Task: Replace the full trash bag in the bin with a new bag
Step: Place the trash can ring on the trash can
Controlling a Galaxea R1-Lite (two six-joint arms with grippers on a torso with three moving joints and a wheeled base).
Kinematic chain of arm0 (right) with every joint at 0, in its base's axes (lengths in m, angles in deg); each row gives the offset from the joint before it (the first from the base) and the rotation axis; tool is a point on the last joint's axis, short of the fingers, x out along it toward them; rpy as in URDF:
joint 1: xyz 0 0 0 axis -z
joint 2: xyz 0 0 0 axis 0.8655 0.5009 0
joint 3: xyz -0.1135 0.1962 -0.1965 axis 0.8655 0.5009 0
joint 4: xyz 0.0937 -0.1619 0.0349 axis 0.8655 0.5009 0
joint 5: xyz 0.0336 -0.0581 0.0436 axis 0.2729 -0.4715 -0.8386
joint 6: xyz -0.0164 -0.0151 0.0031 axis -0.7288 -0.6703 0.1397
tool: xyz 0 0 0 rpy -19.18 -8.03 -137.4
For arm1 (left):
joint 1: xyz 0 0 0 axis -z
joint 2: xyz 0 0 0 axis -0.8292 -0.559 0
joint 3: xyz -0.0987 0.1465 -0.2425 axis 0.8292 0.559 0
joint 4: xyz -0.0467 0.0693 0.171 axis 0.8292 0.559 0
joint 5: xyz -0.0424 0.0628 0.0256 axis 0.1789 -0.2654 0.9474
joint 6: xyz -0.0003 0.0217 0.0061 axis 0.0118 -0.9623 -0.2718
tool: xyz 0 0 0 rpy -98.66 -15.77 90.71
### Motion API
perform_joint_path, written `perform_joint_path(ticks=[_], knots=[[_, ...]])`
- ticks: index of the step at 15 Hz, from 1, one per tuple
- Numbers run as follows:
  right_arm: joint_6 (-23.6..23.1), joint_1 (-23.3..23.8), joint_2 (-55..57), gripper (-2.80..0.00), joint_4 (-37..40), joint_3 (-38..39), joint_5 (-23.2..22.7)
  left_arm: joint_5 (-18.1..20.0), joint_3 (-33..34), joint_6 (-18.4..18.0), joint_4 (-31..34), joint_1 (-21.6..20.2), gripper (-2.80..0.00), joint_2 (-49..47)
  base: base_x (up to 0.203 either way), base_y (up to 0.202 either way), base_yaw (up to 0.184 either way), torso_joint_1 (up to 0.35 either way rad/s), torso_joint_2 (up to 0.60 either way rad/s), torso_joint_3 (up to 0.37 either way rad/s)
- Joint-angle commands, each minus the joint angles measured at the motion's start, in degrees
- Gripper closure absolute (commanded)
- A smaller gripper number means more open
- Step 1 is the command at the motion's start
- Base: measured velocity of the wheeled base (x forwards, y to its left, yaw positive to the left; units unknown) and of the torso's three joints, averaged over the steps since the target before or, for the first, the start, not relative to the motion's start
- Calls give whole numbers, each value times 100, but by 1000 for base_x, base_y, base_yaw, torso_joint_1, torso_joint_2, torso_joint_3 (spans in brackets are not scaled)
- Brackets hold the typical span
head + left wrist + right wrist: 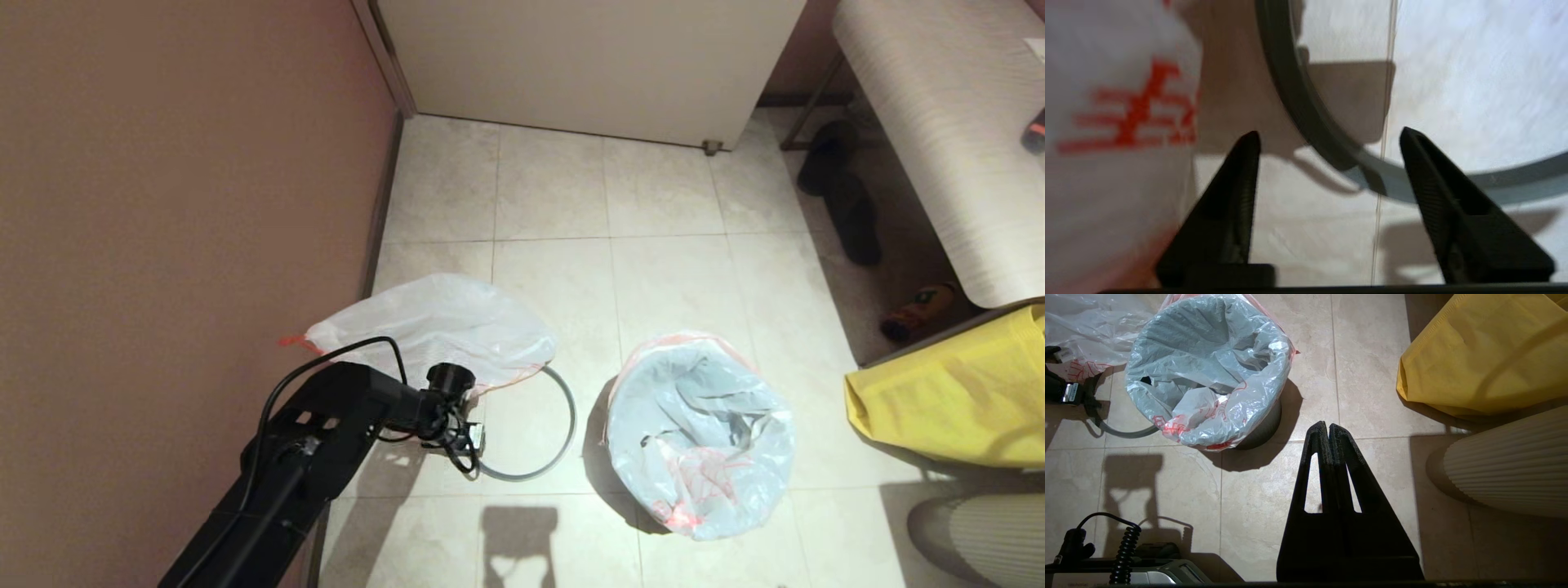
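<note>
Warm, fairly dim indoor light, yellowish cast on floor tiles. Source ahead of and above robot: hard shadows fall backward on floor, blocky robot shadow at bottom of head view, dark crescent beside bin. Glare off white bag lining bin, film blown out in spots. Brown wall evenly lit, no detail. Left wrist view soft, smeared: red print on bag and grey ring both blurred. Right wrist view sharp, corners darker.
</note>
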Motion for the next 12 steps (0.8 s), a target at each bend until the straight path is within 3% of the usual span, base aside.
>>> perform_joint_path(ticks=[1,8,12], knots=[[0,-2,-1,0,2,0,0,43,-12,-65,-470,-85,0,-97,0,0,0,0,0,0],[0,-2,-1,0,2,0,0,-185,-11,-97,-534,-121,0,-261,0,0,0,0,0,0],[0,-2,-1,0,2,0,0,-412,31,111,-681,-112,0,-93,0,0,0,0,0,0]])
